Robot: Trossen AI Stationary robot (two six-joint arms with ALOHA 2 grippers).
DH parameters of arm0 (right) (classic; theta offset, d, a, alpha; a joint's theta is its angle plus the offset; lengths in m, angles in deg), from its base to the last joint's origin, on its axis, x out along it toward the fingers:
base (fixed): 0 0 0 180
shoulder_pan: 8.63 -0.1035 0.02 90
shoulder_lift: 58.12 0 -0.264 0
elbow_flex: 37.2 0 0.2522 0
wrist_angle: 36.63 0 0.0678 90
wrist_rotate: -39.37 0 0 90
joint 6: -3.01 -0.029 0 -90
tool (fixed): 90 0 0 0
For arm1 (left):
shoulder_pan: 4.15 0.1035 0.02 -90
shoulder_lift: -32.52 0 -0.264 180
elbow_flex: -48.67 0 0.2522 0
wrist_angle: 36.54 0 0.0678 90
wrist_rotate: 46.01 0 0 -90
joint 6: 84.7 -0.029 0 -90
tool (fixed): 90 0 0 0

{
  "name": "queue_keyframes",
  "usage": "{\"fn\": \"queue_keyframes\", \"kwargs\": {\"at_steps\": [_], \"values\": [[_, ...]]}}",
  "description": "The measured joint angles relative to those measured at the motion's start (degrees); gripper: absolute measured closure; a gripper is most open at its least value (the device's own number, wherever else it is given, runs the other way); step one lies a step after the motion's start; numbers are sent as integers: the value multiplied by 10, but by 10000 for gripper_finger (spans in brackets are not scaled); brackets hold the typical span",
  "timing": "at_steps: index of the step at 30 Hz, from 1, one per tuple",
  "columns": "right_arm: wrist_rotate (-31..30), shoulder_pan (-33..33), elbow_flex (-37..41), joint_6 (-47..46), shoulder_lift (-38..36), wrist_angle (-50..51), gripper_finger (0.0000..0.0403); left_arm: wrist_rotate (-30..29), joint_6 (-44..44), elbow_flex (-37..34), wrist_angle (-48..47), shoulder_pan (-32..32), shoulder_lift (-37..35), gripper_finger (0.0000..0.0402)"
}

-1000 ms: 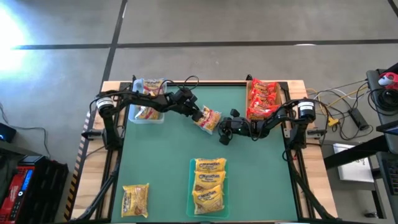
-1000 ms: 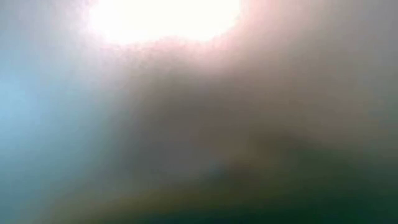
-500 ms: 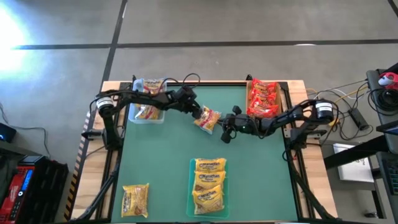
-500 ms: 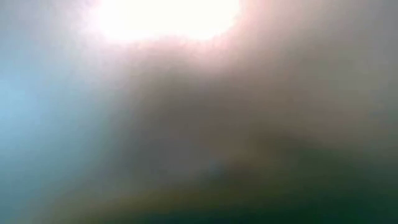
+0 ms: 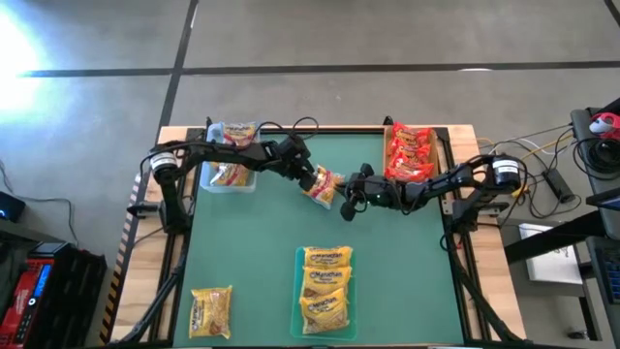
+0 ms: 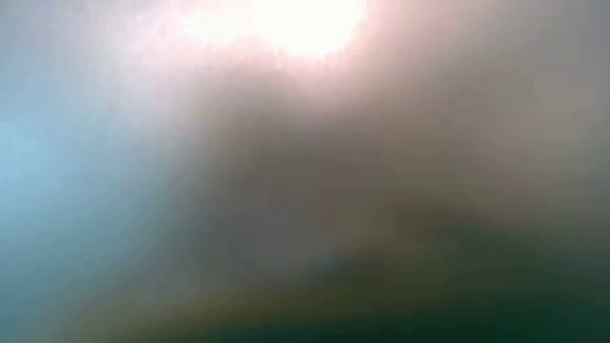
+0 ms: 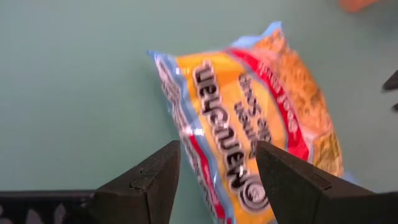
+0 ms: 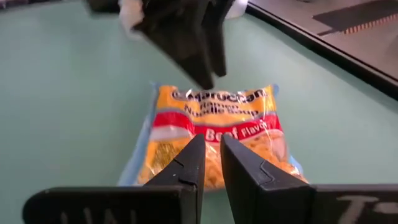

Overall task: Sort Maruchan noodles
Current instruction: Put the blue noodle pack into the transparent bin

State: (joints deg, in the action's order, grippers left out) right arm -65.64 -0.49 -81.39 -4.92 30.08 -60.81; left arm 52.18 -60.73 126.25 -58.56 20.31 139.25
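A yellow Maruchan noodle packet [image 5: 326,187] lies mid-table toward the far side, label up [image 7: 249,112]. My left gripper [image 5: 315,179] comes at it from the far left, slanting down. It is open, its fingers [image 7: 217,149] standing over the packet's corner nearest that arm. My right gripper [image 5: 350,202] is shut and hangs just right of the packet, above its near end [image 8: 211,140], with nothing between the fingers. The low view shows only a blur. My left gripper stands with one finger [image 7: 289,180] over the packet's end and the other [image 7: 152,180] just beside its blue edge [image 7: 186,134]. I cannot tell whether either tip touches it. The packet lies flat on the mat.
At the back left stands a clear tray [image 5: 206,182] with mixed packets. A tray [image 5: 391,145] at the back right holds red packets. Another tray [image 5: 298,254] at the front centre holds yellow packets, and one loose yellow packet [image 5: 211,310] lies at the front left.
My right gripper has risen from beside the packet and drawn slightly toward the far edge, staying shut, while that arm's elbow has swung out to the right. The packet has stayed where it was.
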Motion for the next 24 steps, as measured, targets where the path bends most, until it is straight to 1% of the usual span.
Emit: {"fn": "queue_keyframes", "kwargs": {"at_steps": [3,9,12,14,15,18,21,24], "values": [[0,0,-9,-20,0,0,360,0,1,-5,-13,-5,-1,208],[0,0,-25,-11,0,0,360,-1,5,-20,-13,-22,-4,208],[0,0,-33,-12,0,0,360,-52,0,-25,-23,-24,-22,208],[0,0,-38,-12,0,0,360,-56,-8,-26,-6,-22,-32,206],[0,0,-41,-12,0,0,360,-67,1,-26,-5,-25,-35,202],[0,0,-47,-11,0,0,360,-122,12,-28,-37,-38,-40,171],[0,0,-53,-11,0,-1,360,-181,3,-29,-70,-50,-44,112],[0,0,-58,-11,0,0,360,-182,-31,-30,-77,-56,-50,55]]}}
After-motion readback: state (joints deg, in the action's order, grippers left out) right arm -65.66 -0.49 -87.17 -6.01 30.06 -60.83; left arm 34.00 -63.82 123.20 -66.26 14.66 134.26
